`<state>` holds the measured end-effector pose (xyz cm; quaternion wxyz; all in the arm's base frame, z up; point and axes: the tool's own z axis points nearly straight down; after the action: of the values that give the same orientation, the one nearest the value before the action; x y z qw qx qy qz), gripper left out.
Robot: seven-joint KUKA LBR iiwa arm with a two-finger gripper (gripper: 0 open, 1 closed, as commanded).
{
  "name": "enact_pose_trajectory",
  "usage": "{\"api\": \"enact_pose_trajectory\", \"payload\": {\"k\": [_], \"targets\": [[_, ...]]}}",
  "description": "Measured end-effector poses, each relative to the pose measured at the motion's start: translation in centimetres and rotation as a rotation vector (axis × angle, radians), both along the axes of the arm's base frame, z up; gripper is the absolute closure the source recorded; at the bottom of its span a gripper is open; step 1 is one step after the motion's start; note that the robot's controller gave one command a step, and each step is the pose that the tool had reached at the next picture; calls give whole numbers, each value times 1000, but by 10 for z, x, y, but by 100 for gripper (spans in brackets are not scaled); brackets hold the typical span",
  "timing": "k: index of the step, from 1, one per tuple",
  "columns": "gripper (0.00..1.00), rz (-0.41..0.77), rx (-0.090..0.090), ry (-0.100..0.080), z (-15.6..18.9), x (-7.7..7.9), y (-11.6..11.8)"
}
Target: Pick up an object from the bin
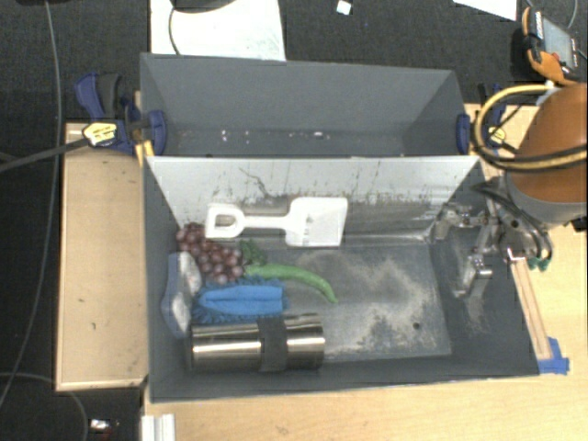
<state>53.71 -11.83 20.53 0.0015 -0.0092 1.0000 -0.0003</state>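
My gripper (475, 266) hangs over the right side of the bin, near the right wall, with bare floor under it and nothing between its fingers. Its jaws stand a little apart. The loose things lie well to its left. Nearest is a white toy shovel along the back wall. A green chilli pepper (296, 277) lies on the floor left of centre. A shiny metal cylinder with a black band (258, 341) lies at the front left.
At the left wall sit a bunch of purple grapes (209, 251), a blue knobbly thing (237, 300) and a pale blue-grey piece (178, 293). The arm with its orange cover stands over the bin's right rim.
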Motion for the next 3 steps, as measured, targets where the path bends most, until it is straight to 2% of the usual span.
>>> {"api": "enact_pose_trajectory", "payload": {"k": [1, 2, 3], "targets": [[0, 0, 0, 0, 0, 0, 0], [0, 13, 3, 3, -53, -15, 48], [0, 54, -3, -8, -53, -60, 48]]}}
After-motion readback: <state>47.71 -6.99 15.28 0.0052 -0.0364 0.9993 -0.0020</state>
